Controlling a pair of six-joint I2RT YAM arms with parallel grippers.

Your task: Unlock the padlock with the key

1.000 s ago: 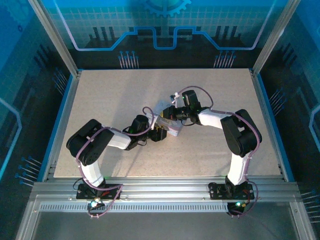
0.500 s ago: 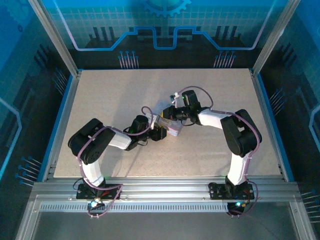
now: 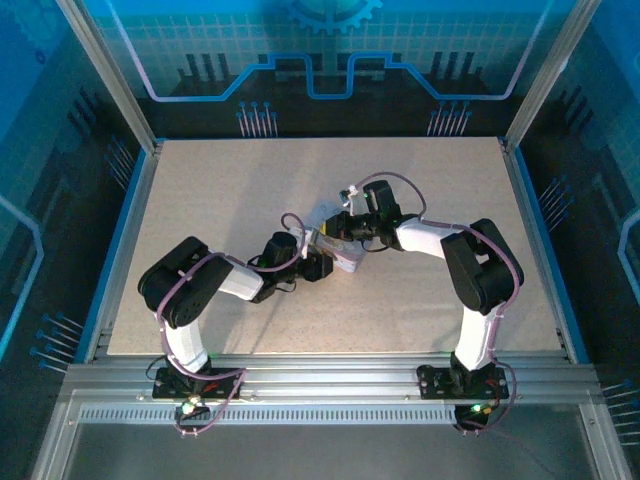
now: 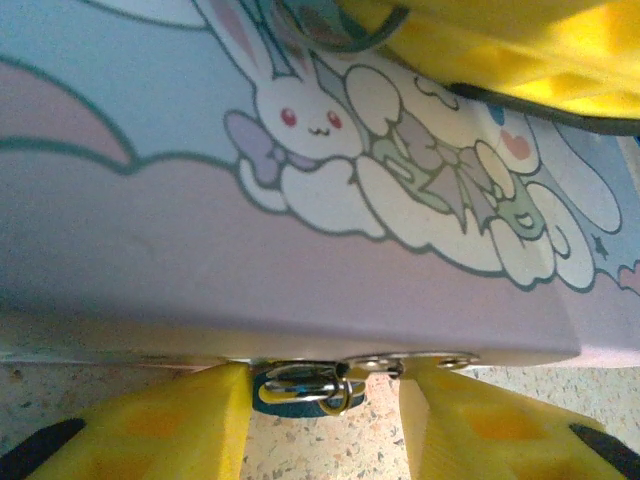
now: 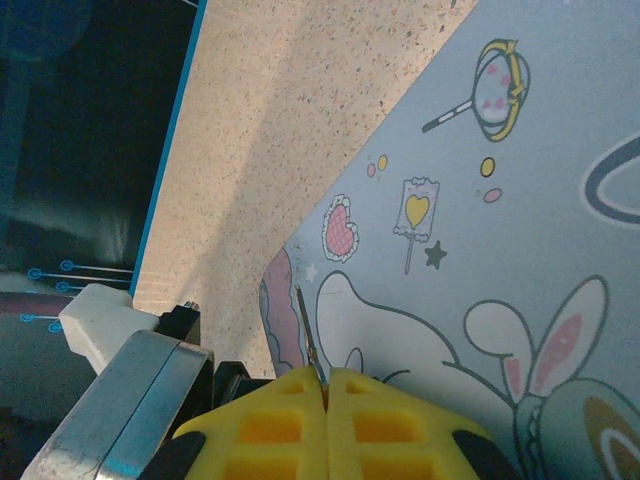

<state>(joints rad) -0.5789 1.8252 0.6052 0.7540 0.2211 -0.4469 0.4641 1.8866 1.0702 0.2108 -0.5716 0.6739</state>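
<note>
In the top view, a pastel blue cartoon-printed tin box [image 3: 345, 262] is seen mid-frame on the speckled beige surface [image 3: 230, 190], which is enclosed by blue-lit panels [image 3: 60, 200].

In the left wrist view, a tiny metal padlock [image 4: 300, 385] at bottom centre is flanked by the half-open left tool [image 4: 322, 400].

In the right wrist view, a thin grey metal key [image 5: 308, 340] is pinched at lower centre in the closed right tool [image 5: 326, 385].

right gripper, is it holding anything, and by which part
The right gripper pinches the key by its near end; the thin tip sticks out past the shut jaws.
</note>
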